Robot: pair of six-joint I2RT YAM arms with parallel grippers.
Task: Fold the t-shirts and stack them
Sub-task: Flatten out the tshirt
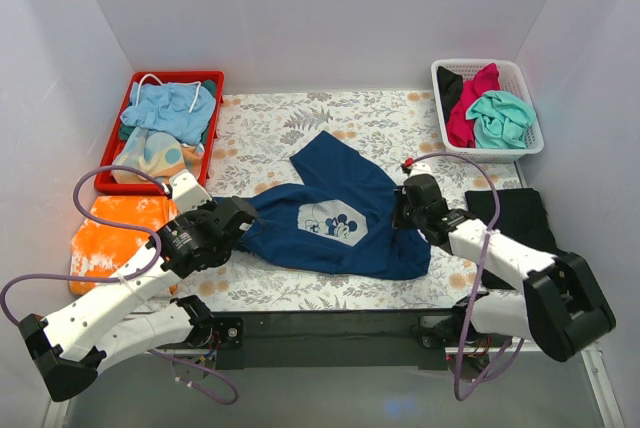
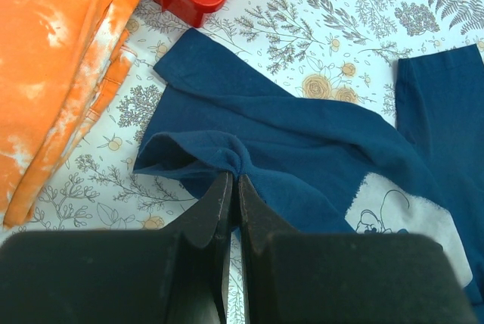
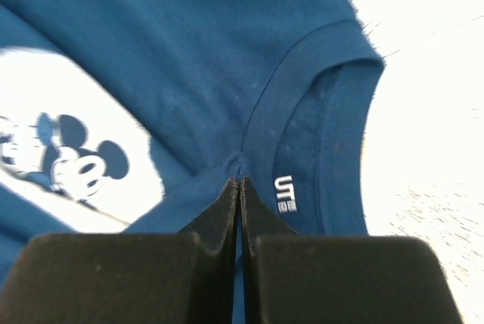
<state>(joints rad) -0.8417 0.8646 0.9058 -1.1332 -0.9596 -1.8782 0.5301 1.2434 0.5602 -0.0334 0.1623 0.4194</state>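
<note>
The left claw (image 2: pixel 233 176) was closed on a bunched edge of the navy tee (image 1: pixel 340 213), which lay crumpled, print up, mid-tabletop (image 1: pixel 270 118). The right claw (image 3: pixel 239 182) was pinched shut on the fabric just beside the collar (image 3: pixel 306 85). A black tee (image 1: pixel 515 216) lay further right, and more tees sat in the basket (image 1: pixel 497 155). This looked like the spreading step. Next, both claws would need to lift and draw apart to flatten the tee before folding.

— What's on the surface (image 1: pixel 260 128)?
— It has a floral print. A navy t-shirt (image 1: pixel 350 183) lies rumpled in the middle, a black t-shirt (image 1: pixel 520 218) flat at the right, an orange cloth (image 1: pixel 115 233) at the left.
— And at the back?
— A red tray (image 1: pixel 175 75) far left, a white basket (image 1: pixel 516 70) far right.
</note>
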